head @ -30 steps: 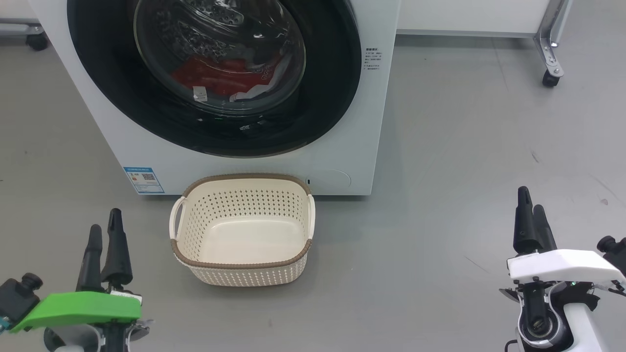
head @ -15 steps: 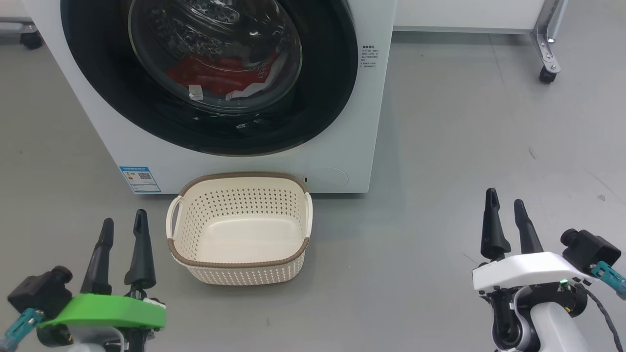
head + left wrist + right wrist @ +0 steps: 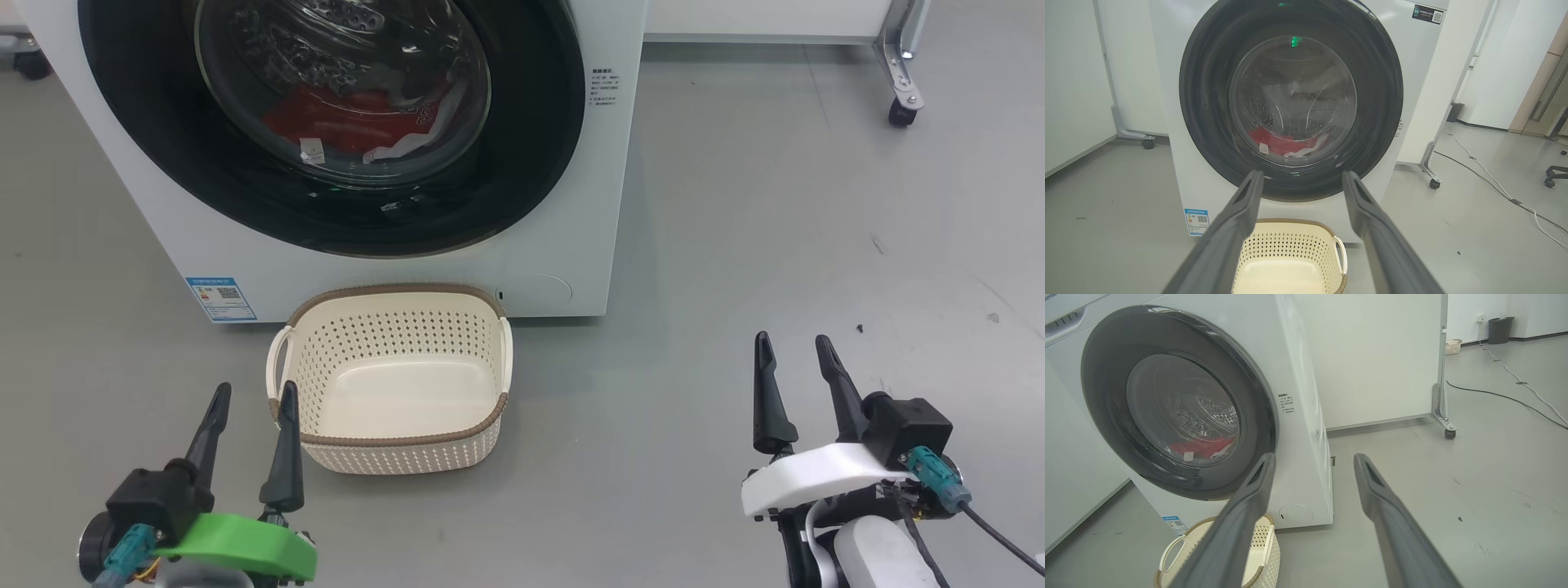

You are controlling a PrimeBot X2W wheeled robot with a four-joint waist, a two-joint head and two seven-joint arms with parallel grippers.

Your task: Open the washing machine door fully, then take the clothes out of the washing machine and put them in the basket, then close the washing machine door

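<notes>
Head view, washing machine [image 3: 604, 204]: I see a big white box standing on the grey floor [image 3: 735, 204], its front facing me. Its top is cut off by the frame edge.
Washing machine door [image 3: 526, 175]: shut, lying flush with the front as I see it in the right wrist view. It has a wide glossy black rim around a bulging clear glass bowl, and its upper part runs out of the head view.
Basket [image 3: 392, 289]: cream, with perforated walls, a brown woven-look rim and two side handles. It is on the floor just in front of the machine, below the door, and its bare bottom shows.
Clothes [image 3: 343, 122]: red fabric with a fold of white, low in the drum behind the glass. Reflections cross the glass, so I cannot read any lettering.
Left gripper [image 3: 255, 387]: lower left, fingers apart and holding nothing. One finger overlaps the basket's near left corner, and I cannot tell whether they touch.
Right gripper [image 3: 791, 337]: lower right over bare floor, well apart from the basket, fingers spread and holding nothing.
Blue sticker [image 3: 219, 298]: low on the machine's front, left of the basket. Its print is too small for me to read.
</notes>
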